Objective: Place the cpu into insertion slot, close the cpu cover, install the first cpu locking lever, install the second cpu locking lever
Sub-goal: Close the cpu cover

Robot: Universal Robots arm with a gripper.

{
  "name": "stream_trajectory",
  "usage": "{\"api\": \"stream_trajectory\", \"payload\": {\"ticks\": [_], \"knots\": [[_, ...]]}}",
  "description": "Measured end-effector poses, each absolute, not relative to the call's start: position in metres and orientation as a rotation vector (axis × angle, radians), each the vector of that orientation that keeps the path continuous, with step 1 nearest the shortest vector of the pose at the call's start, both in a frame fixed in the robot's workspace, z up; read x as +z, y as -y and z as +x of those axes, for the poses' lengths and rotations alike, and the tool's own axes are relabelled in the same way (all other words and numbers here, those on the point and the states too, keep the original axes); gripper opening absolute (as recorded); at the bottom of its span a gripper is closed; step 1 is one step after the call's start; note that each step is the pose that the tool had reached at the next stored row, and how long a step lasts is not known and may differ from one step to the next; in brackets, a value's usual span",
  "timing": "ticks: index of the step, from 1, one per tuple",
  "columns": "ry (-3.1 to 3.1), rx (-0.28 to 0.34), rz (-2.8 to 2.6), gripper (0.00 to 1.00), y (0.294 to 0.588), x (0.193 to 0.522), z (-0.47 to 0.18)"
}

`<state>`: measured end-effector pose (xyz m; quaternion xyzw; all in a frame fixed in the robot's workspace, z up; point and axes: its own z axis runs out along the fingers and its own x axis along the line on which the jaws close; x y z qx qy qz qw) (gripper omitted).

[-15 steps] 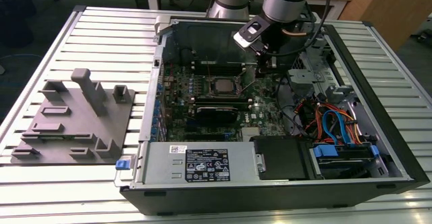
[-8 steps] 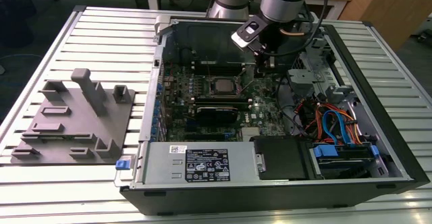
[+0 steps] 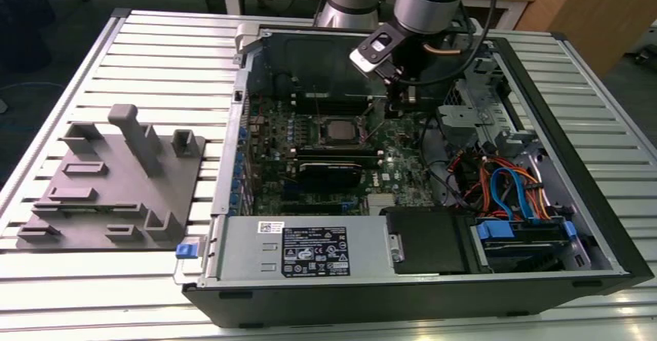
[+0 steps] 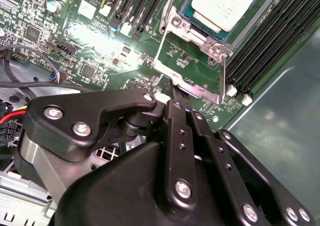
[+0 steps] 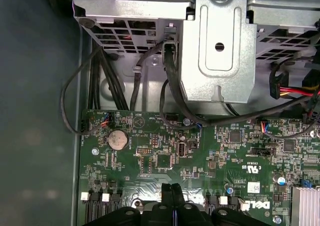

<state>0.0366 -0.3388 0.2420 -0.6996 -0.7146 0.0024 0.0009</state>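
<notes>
The cpu (image 4: 225, 3) lies flat in the insertion slot (image 4: 195, 30), its silvery top showing; in the exterior view the cpu (image 3: 337, 129) sits mid-board inside the open computer case. The cpu cover (image 4: 161, 51), a silvery frame with a square window, stands swung open away from the slot, green board showing through the window. My gripper (image 4: 172, 91) is shut, its black tips right at the cover's free edge; whether they touch it I cannot tell. In the first wrist view the fingertips (image 5: 168, 192) press together with nothing between them. In the exterior view the gripper (image 3: 398, 108) hangs to the right of the cpu.
Black memory slots (image 4: 270, 31) flank the socket. A metal drive cage (image 5: 220, 41) and loose black cables (image 5: 170, 81) stand beyond the board's edge. The power supply (image 3: 298, 249) fills the case's front left. A grey fixture plate (image 3: 113, 179) lies on the table at the exterior view's left.
</notes>
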Motion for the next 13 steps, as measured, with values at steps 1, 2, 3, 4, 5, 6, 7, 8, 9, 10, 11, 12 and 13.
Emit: {"api": "stream_trajectory", "payload": {"ticks": [1, 2, 3, 4, 5, 6, 7, 8, 9, 10, 11, 12, 13], "knots": [[2.244, 0.008, -2.197, 0.10, 0.3388, 0.2419, 0.0361], [2.243, 0.008, -2.197, 0.10, 0.3388, 0.2420, 0.0360], [2.243, 0.008, -2.197, 0.10, 0.3388, 0.2419, 0.0358], [2.243, 0.008, -2.197, 0.10, 0.3388, 0.2420, 0.0355], [2.243, 0.008, -2.197, 0.10, 0.3388, 0.2420, 0.0353], [2.243, 0.008, -2.197, 0.10, 0.3388, 0.2420, 0.0351], [2.244, 0.008, -2.197, 0.10, 0.3388, 0.2419, 0.0349], [2.244, 0.008, -2.197, 0.10, 0.3388, 0.2420, 0.0347], [2.244, 0.008, -2.197, 0.10, 0.3388, 0.2420, 0.0346], [2.244, 0.008, -2.197, 0.10, 0.3388, 0.2420, 0.0344], [2.243, 0.008, -2.197, 0.10, 0.3388, 0.2419, 0.0342], [2.243, 0.008, -2.197, 0.10, 0.3388, 0.2419, 0.0340], [2.243, 0.008, -2.197, 0.10, 0.3388, 0.2419, 0.0338]]}}
